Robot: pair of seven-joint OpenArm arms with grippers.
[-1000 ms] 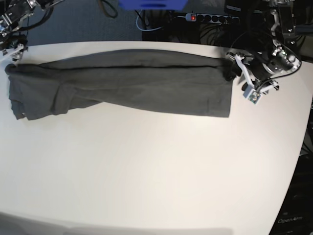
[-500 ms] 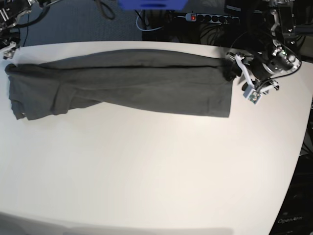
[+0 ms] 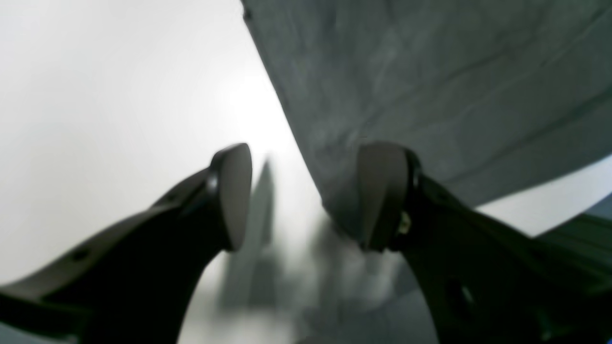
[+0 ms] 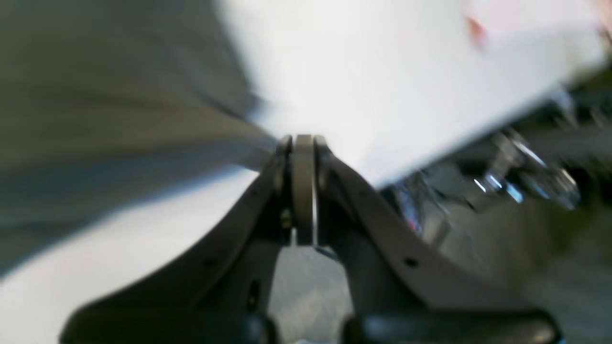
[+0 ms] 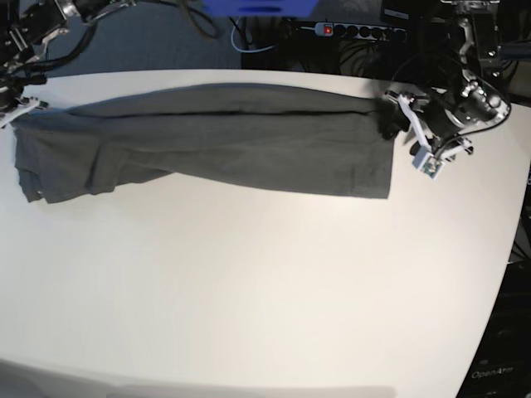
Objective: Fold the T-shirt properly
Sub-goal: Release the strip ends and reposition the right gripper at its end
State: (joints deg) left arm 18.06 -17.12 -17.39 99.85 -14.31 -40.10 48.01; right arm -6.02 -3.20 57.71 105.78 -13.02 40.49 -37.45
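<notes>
- So, left wrist view first: the left gripper (image 3: 306, 196) has its jaws spread wide and nothing is between them. One finger sits over the bare table (image 3: 95, 95), the other over the short end edge of the T-shirt (image 3: 454, 86), which fills the upper right of the frame. The cloth edge runs diagonally down into the gap, so the jaws straddle the hem but haven't pinched it. I can't tell whether the finger actually touches the cloth.
- Right wrist view: pretty blurry, but the right gripper (image 4: 303, 191) has its pads pressed flat together. A grey wedge of shirt (image 4: 119, 119) comes in from the left of the frame and tapers right to the tips. It looks like they're closed on nothing, above the fabric, though I can't be sure through the blur.
- Base view: the shirt (image 5: 232, 141) lies as a long narrow band across the top of the table (image 5: 265, 290), long axis running left to right. The left gripper (image 5: 406, 128) is at its right end and the right gripper (image 5: 18, 98) at its upper-left corner. Each arm has its own end, so I'd guess the next fold brings one short end along that long axis toward the other.
</notes>
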